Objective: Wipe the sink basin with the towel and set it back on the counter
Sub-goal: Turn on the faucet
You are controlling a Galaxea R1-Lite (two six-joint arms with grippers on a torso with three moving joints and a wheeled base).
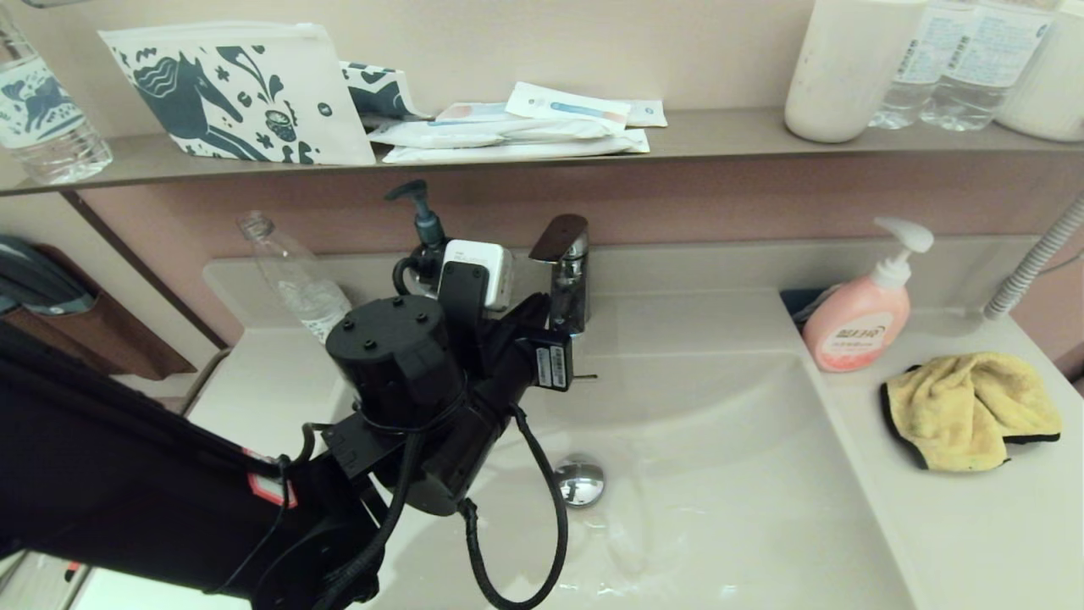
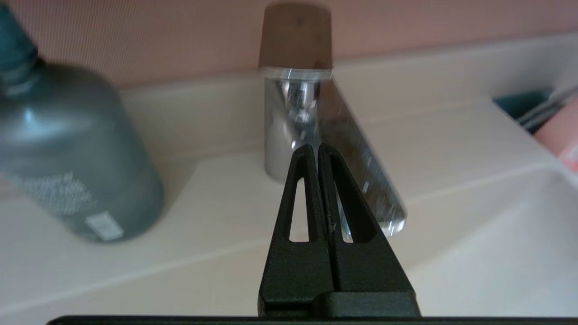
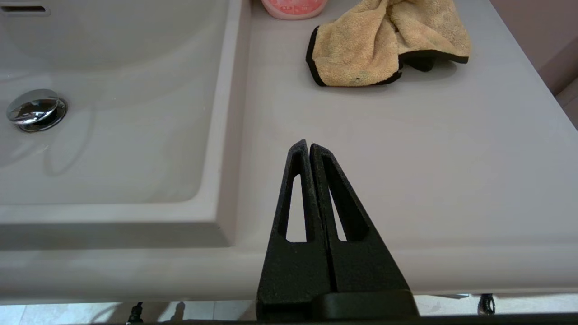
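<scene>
In the head view the left arm [image 1: 254, 474] hides the basin's [image 1: 728, 474] left part and most of the dark pump bottle [image 1: 421, 222]. The pink soap bottle [image 3: 293, 6] is cut off at the top edge of the right wrist view. In the left wrist view the tap [image 2: 295, 104] and grey bottle [image 2: 72, 158] are blurred, its label unreadable.

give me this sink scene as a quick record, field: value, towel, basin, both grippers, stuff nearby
towel: crumpled on the counter, right of the basin, not held
sink basin: chrome drain plug in its floor
left gripper: shut, empty, pointing at the faucet
right gripper: shut, empty, above the counter's front, short of the towel
nearby: pink soap bottle behind the towel; grey pump bottle left of the faucet
</scene>
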